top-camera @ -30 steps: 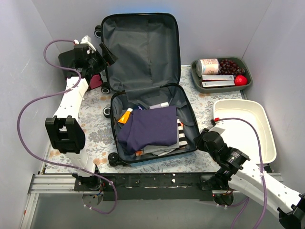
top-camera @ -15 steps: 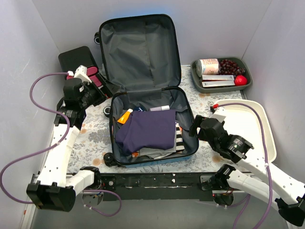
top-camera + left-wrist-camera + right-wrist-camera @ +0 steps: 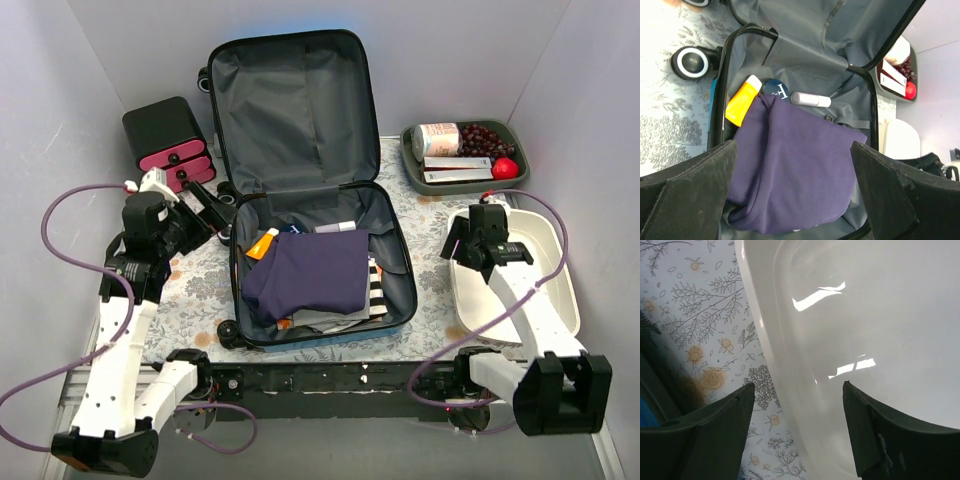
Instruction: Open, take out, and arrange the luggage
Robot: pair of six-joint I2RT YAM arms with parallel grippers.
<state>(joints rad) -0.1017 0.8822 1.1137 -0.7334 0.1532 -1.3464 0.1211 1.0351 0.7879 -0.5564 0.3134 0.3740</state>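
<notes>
Luggage [image 3: 290, 110] lies open in the middle of the table [image 3: 200, 280] in the top view. Its lid stands up against the back wall and the lower shell is flat, holding a folded purple garment [image 3: 305, 275], an orange tube [image 3: 263, 243], a white tube [image 3: 335, 224] and striped fabric [image 3: 380, 285]. The left end effector [image 3: 215, 208] hangs just beside the shell's left rear corner, jaws spread. The right end effector [image 3: 465, 250] is over the left rim of a white tub [image 3: 550, 255], apart from the suitcase. A black box with pink drawers [image 3: 165, 140] stands at the back left and a grey tray [image 3: 410, 160] at the back right.

From the left wrist, the left end effector [image 3: 794, 150] is released and holds nothing. Under it are the purple garment [image 3: 800, 165], the orange tube [image 3: 742, 102] and the white tube [image 3: 810, 99] on the luggage's grey lining [image 3: 790, 50], with a black wheel [image 3: 690, 62] outside the rim.

From the right wrist, the right end effector [image 3: 796, 387] is spread and empty above the tub's rim [image 3: 765, 315], with the flowered table [image 3: 700, 315] to its left.
</notes>
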